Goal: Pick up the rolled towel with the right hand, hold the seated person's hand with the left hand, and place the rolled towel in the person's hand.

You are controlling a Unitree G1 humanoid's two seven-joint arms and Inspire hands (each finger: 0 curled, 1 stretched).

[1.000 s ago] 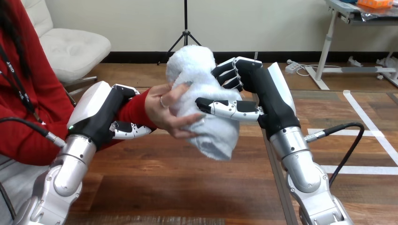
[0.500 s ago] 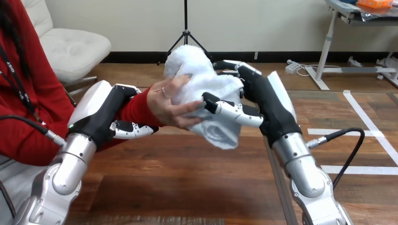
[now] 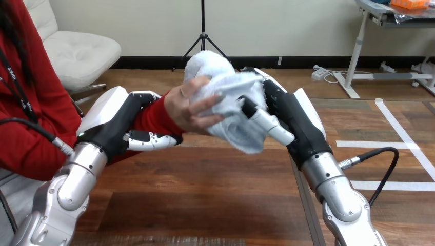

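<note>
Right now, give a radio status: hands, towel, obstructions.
Left hand gripping person's red-sleeved forearm. Right hand pinching white rolled terry towel; person's hand wrapped on it too. Nothing in the way.

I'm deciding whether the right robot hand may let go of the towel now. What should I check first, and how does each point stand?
1. Person's hand closed on the rolled towel: ok, its fingers wrap the roll's front.
2. Left robot hand steadying the person's wrist: ok, its thumb curls under the red sleeve.
3. Right robot hand gripping the towel: ok, its thumb presses into the towel, but release has begun.
4. Towel clear of the table: ok, held in the air.
5. Person's grip firm enough to bear the towel alone: cannot tell.
</note>
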